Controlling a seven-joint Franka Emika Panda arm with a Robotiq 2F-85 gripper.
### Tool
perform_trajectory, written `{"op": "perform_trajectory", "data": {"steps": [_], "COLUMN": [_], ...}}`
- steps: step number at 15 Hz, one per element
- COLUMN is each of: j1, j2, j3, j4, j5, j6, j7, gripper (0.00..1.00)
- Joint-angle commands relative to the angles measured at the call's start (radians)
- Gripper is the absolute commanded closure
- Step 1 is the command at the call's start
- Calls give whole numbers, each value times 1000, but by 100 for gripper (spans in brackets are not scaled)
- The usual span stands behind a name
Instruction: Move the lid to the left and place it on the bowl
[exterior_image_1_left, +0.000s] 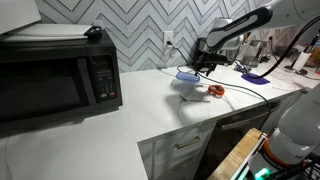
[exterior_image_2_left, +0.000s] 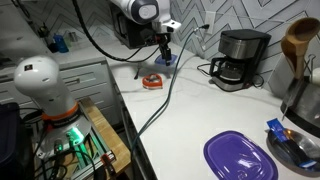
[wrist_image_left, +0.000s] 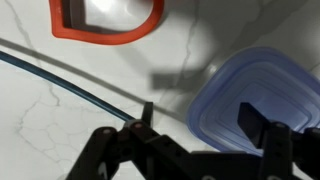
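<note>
Currently the gripper (wrist_image_left: 200, 128) is spread wide and holds nothing. One finger (wrist_image_left: 258, 125) is over the near edge of the lid (wrist_image_left: 250, 85); contact cannot be confirmed. The lid lies well apart from the red rim (wrist_image_left: 100, 38). A cable (wrist_image_left: 60, 82) crosses the white counter (exterior_image_1_left: 150, 110) between them. Bare counter extends toward the microwave (exterior_image_1_left: 55, 70). Behind is a chevron-tiled wall (exterior_image_1_left: 140, 25). The arm (exterior_image_1_left: 240, 25) reaches in from the side, wrist pointing down.

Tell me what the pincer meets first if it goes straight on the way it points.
Most likely the lid. The open pincer points down at the counter with the lid's edge under its span; the cable and the red-rimmed bowl lie off its line. Height is unclear.
</note>
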Motion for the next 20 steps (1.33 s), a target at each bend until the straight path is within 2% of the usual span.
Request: {"op": "perform_trajectory", "data": {"steps": [1, 5, 9, 14, 20], "j1": [12, 15, 15, 18, 46], "j2": [44, 62, 69, 63, -26], "j3": [3, 5, 3, 6, 40], "j4": [33, 46, 51, 54, 65], "j5": [11, 8, 3, 0, -26], "j6": [8, 6, 4, -6, -57], "j7": [44, 71, 83, 81, 95], "gripper": [38, 71, 99, 98, 98]}}
